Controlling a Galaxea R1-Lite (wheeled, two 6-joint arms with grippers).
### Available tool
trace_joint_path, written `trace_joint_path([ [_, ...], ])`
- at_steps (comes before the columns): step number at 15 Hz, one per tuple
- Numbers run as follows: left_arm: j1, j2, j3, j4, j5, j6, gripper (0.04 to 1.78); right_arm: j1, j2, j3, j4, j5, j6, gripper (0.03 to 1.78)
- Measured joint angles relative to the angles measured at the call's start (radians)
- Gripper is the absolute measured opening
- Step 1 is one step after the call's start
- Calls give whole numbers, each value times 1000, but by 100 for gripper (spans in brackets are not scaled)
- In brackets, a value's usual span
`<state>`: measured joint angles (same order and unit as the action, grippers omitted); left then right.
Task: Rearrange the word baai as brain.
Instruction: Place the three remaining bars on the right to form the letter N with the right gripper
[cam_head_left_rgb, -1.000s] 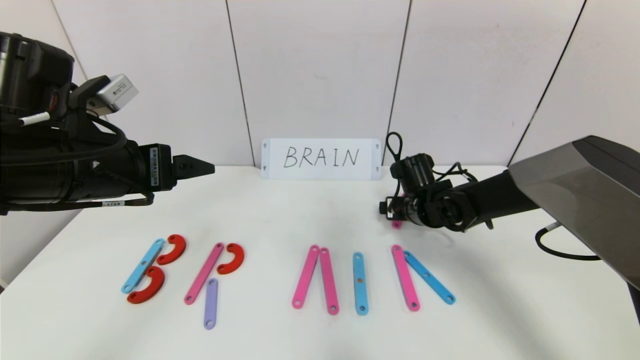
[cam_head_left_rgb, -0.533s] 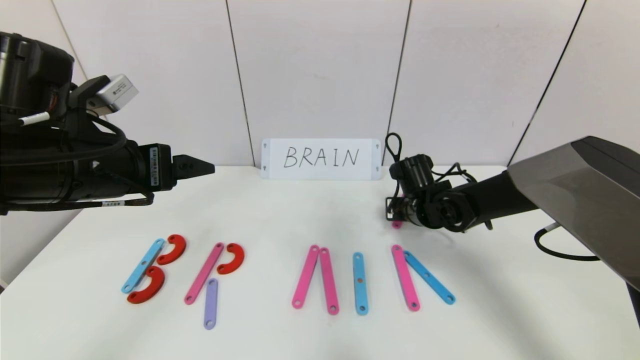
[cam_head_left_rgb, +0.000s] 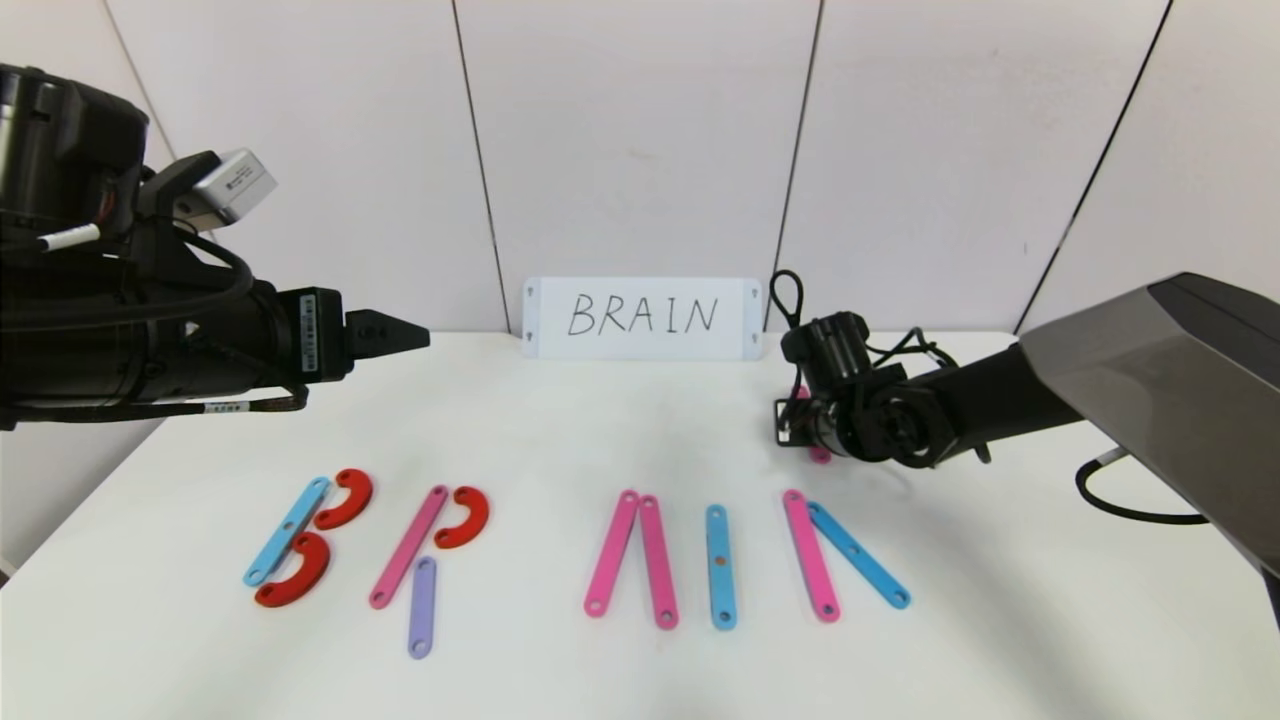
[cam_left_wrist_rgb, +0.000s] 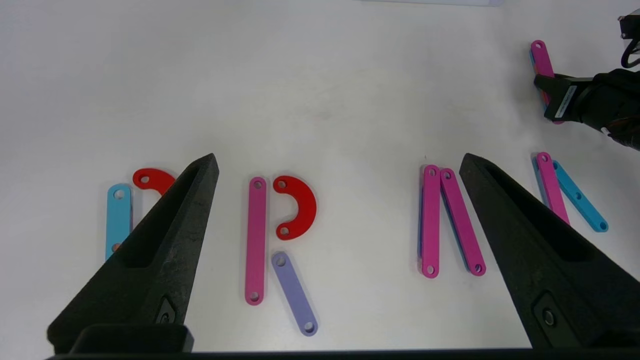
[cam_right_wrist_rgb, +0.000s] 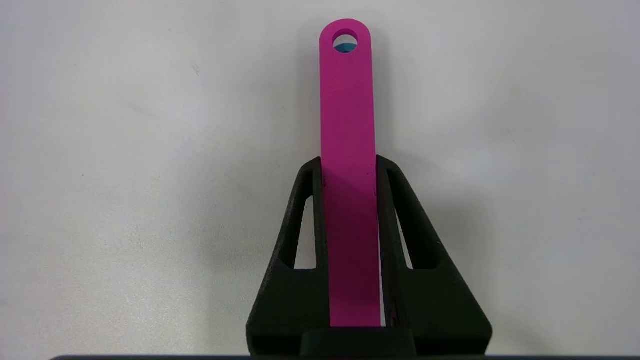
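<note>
Gripping a pink strip (cam_right_wrist_rgb: 348, 150), the right tool (cam_right_wrist_rgb: 350, 170) is clamped; left tool (cam_left_wrist_rgb: 340, 170) gapes wide, empty.

The letters lie flat on the desk (cam_head_left_rgb: 620, 680) in a row in front of the BRAIN card (cam_head_left_rgb: 641, 318). At the card's left stands a B: a light-blue strip (cam_head_left_rgb: 286, 530) with two red half-rings (cam_head_left_rgb: 345, 498). Next come a pink strip (cam_head_left_rgb: 408, 547) with one red half-ring (cam_head_left_rgb: 464, 516) and a purple strip (cam_head_left_rgb: 422, 607), then two pink strips (cam_head_left_rgb: 633, 556), a blue strip (cam_head_left_rgb: 720, 566), and a pink-and-blue pair (cam_head_left_rgb: 835, 555). One more pink strip (cam_right_wrist_rgb: 348, 165) sits clamped between black fingers (cam_right_wrist_rgb: 395, 235), right of the card.
</note>
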<state>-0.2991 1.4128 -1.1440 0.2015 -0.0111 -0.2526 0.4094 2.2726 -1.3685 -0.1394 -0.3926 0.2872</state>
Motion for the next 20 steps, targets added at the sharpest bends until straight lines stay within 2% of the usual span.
trace_joint_path([
  [3, 0, 0, 1, 0, 0, 0, 169, -12, -12, 3, 7, 0, -5, 30],
  [6, 0, 0, 1, 0, 0, 0, 169, -43, -66, 9, 29, 0, -43, 30],
  [9, 0, 0, 1, 0, -1, 0, 169, -87, -149, 12, 157, 3, -44, 30],
  [12, -1, -2, 3, 0, -1, 0, 169, -99, -260, 116, 190, 15, -44, 30],
  [15, -2, -6, 3, 0, -1, 0, 169, -83, -397, 282, 184, 25, -39, 30],
  [17, -1, -10, 4, 0, -1, 0, 169, -70, -499, 404, 172, 66, -36, 30],
  [20, -2, -10, 4, 0, -1, 0, 169, -56, -596, 549, 92, 171, -7, 30],
])
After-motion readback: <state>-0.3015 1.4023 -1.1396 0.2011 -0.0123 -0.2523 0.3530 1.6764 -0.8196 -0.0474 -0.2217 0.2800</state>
